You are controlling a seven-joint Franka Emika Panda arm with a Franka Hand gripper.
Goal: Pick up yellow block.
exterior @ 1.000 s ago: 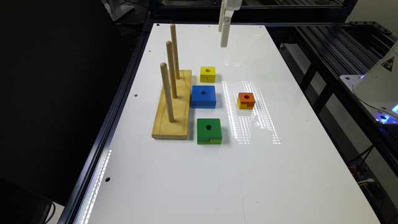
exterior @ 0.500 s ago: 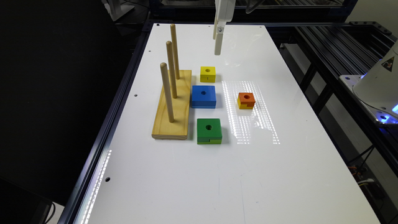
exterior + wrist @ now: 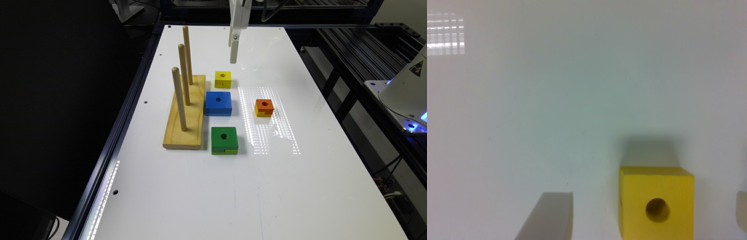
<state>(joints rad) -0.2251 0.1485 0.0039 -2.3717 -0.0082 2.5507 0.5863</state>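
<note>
Though beside blue block, yellow block unobstructed

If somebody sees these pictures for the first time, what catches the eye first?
Probably the bright wooden blocks on the white table: a small yellow block, a blue one and a green one in a row beside the wooden three-peg base. The white pincer hangs above the yellow block.

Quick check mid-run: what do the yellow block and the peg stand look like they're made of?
Yellow block: probably painted wood, with an even matte yellow coat, crisp edges and a drilled round hole. Peg stand: bare, light wood with visible grain on the base; the three dowels look unpainted.
</note>
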